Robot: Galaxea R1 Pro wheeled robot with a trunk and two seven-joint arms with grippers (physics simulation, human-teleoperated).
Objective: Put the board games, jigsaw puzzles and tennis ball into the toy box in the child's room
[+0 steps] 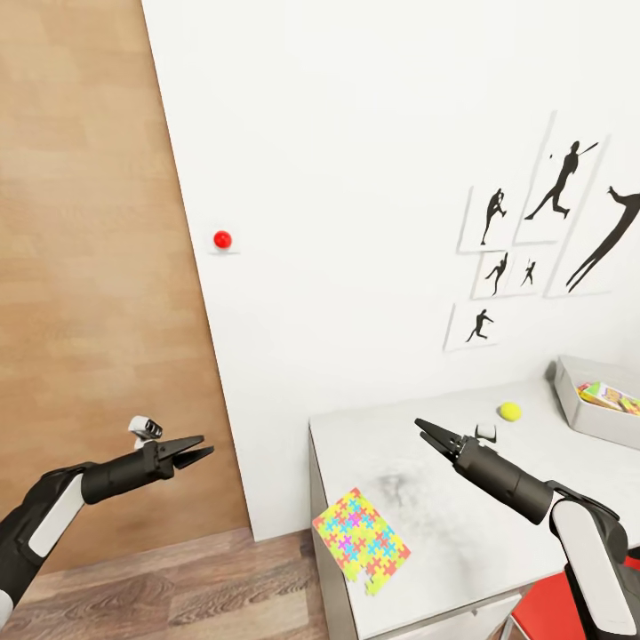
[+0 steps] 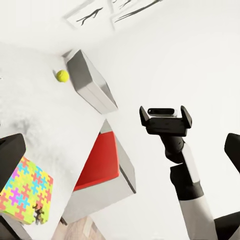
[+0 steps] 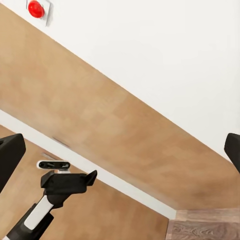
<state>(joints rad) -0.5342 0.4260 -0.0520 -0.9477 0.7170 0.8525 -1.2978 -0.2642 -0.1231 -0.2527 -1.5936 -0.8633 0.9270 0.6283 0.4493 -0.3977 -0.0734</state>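
Both grippers are hanging empty: right gripper [image 1: 425,430] over the table [image 1: 533,444], tips spread apart, left gripper [image 1: 197,451] off its edge likewise. I'm lining up a pickup; the jigsaw puzzle [image 1: 362,540] is overhanging the near corner, the tennis ball [image 1: 509,410] sitting near the toy box [image 1: 578,404]. Next I'm needing to descend.

Support surface: the table [image 1: 462,524], pale grey top, set against the white wall.
Near-left corner: one jigsaw puzzle [image 1: 361,539] is laid flat, its edge overhanging the table edge slightly.
Rear area: the tennis ball [image 1: 509,411] is seated on the top, just beside the toy box [image 1: 578,400].
Far right: the toy box is placed on the top; printed boxes are visible inside.
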